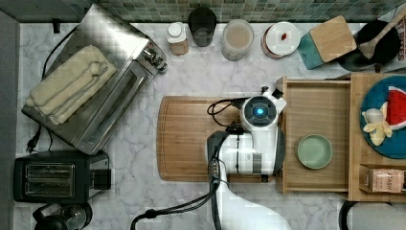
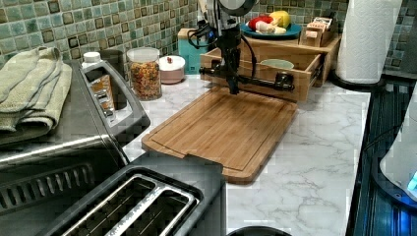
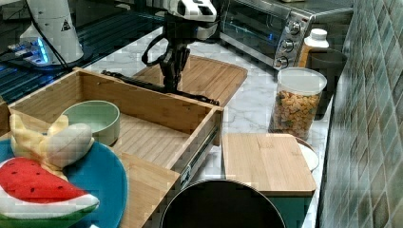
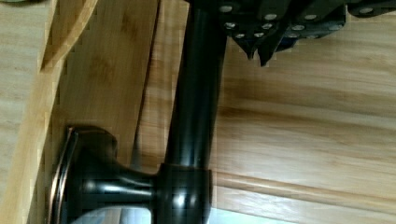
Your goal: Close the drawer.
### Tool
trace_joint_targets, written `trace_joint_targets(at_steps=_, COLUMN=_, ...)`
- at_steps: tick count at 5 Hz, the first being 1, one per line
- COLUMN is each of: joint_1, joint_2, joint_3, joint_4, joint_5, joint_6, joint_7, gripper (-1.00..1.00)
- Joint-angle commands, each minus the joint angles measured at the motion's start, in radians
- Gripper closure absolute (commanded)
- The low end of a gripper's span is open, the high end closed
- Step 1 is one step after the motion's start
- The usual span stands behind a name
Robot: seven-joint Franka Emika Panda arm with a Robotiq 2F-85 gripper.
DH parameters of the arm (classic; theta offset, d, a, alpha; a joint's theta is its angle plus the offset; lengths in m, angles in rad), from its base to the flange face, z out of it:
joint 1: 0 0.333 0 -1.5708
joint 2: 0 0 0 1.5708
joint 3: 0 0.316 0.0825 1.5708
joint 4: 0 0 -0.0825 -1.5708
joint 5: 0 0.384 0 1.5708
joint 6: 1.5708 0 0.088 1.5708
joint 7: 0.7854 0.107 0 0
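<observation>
Left view: drawer (image 2: 295, 73) pulled out from wooden stand, front over board (image 2: 221, 125) edge, green bowl (image 2: 277, 63) inside. Tool (image 2: 232, 87) hangs at black handle (image 2: 255, 81), outer side; wrist view shows fingertips (image 4: 257, 46) nearly together beside bar, gripping nothing. Drawer looks stiff, light, on side rails; should slide easily. Push flat on handle or front, near middle.
</observation>
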Motion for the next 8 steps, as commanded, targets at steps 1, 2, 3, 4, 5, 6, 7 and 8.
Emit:
trace_joint_targets(at_steps=1, joint_1=-0.17, joint_2=-0.024, joint_3=-0.092, joint_4=0.075, joint_5=0.057, joint_6=0.072, joint_7=-0.185, gripper=1.0)
trace_joint_targets(at_steps=2, joint_1=-0.223, joint_2=-0.018, joint_3=-0.12, joint_4=0.102, joint_5=0.043, joint_6=0.087, joint_7=-0.228, gripper=1.0)
trace_joint_targets(at_steps=3, joint_1=-0.245, joint_2=-0.007, joint_3=-0.161, joint_4=0.155, joint_5=0.018, joint_6=0.055, joint_7=-0.234, gripper=1.0)
trace_joint_targets(at_steps=4, joint_1=-0.294, joint_2=0.053, joint_3=-0.176, joint_4=0.214, joint_5=0.09, joint_6=0.093, joint_7=-0.314, gripper=1.0)
trace_joint_targets(at_steps=5, joint_1=-0.35, joint_2=0.128, joint_3=-0.186, joint_4=0.302, joint_5=0.198, joint_6=0.076, joint_7=-0.394, gripper=1.0)
trace_joint_targets(at_steps=6, joint_1=-0.353, joint_2=0.161, joint_3=-0.223, joint_4=0.369, joint_5=0.154, joint_6=0.054, joint_7=-0.379, gripper=1.0)
trace_joint_targets(at_steps=7, joint_1=-0.354, joint_2=0.163, joint_3=-0.237, joint_4=0.398, joint_5=0.11, joint_6=0.043, joint_7=-0.332, gripper=1.0)
trace_joint_targets(at_steps=8, joint_1=-0.31, joint_2=0.134, joint_3=-0.269, joint_4=0.383, joint_5=0.037, joint_6=0.006, joint_7=-0.27, gripper=1.0)
